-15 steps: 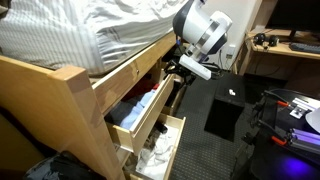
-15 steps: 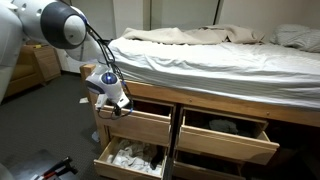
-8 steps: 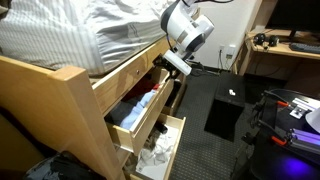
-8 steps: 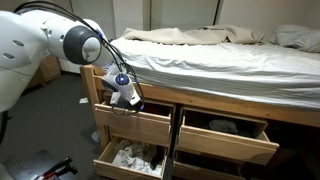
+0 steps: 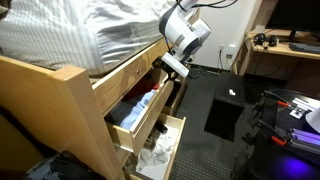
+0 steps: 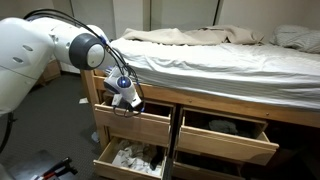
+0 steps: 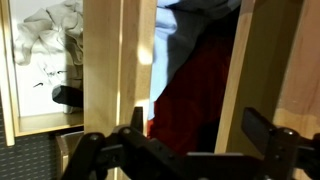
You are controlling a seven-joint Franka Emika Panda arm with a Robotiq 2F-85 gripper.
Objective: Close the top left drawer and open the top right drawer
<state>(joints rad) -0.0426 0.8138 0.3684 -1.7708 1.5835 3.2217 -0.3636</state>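
Observation:
The top left drawer (image 6: 135, 125) under the bed stands pulled out, with red and blue clothes inside (image 5: 140, 103). My gripper (image 6: 128, 102) is open and hovers right over its front panel; it also shows in an exterior view (image 5: 170, 66). In the wrist view my fingers (image 7: 185, 150) are spread wide above the wooden front panel (image 7: 120, 70) and the red cloth (image 7: 195, 90). They hold nothing. The top right drawer (image 6: 225, 140) is also partly pulled out, with a dark item inside.
The bottom left drawer (image 6: 130, 158) is open below, with white items in it (image 5: 160, 150). The striped bedding (image 5: 80, 35) overhangs the frame. A black box stands on the floor, a desk (image 5: 285, 50) stands behind, and a wooden dresser (image 6: 45, 60) stands at the far wall.
My gripper has moved from outside the drawer's corner in over the top left drawer's front, toward the bed, and dropped slightly. The drawers have not visibly moved.

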